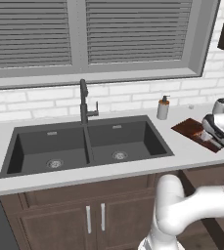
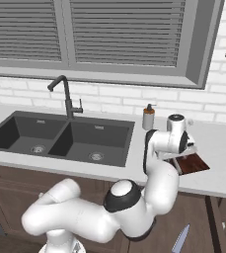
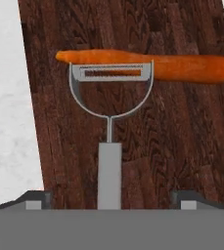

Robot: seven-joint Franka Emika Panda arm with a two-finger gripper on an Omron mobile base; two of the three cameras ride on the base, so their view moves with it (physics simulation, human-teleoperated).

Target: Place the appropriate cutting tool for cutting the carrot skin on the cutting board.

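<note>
Dark grained wood cutting board (image 3: 182, 127); peeler (image 3: 110, 97) seemingly metal.

Peeler (image 3: 110, 97) and carrot (image 3: 147, 64) crowd the board (image 3: 182, 141) (far end free).

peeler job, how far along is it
Looks nearly done: the peeler lies on the cutting board, its blade head against the carrot. In hand: nothing, since the gripper has its fingertips spread wide on either side of the handle, not touching it. Left: probably just lifting the arm away from the board.
</note>
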